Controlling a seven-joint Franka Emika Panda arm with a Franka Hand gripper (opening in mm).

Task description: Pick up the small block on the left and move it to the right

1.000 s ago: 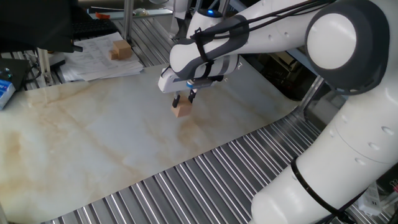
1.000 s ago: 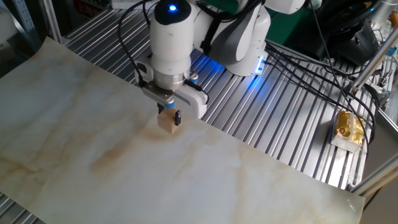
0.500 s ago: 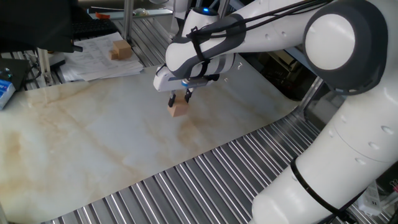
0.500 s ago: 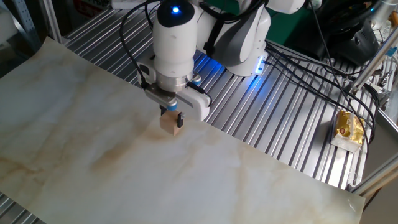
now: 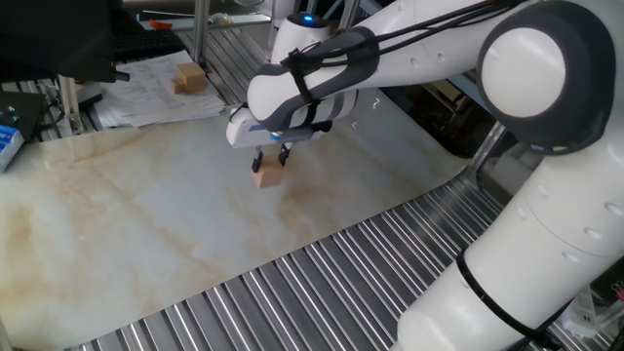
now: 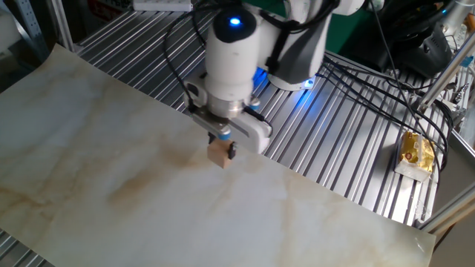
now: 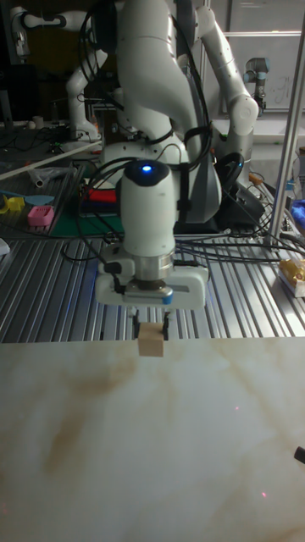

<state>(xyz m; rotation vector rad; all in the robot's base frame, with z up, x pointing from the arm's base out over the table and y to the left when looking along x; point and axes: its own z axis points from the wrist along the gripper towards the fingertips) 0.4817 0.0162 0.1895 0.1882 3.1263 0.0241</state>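
Observation:
The small block (image 5: 267, 176) is a plain light-tan wooden cube, and my gripper (image 5: 270, 162) is shut on it from above. It appears to hang well above the marbled sheet (image 5: 146, 214). In the other fixed view the small block (image 6: 218, 154) sits under the gripper (image 6: 223, 147) near the sheet's far edge. The tall fixed view shows the small block (image 7: 152, 341) between the dark fingertips of the gripper (image 7: 152, 327).
A larger tan wooden block (image 5: 189, 78) lies on papers (image 5: 146, 97) at the back left. Ribbed metal table (image 6: 334, 148) borders the sheet. A yellow packet (image 6: 415, 152) lies far right, a pink object (image 7: 40, 216) far left, and a blue box (image 5: 8, 144) at the left edge.
My gripper has carried the small block sideways: leftward in one fixed view, rightward in the other fixed view. The grip stays shut on it.

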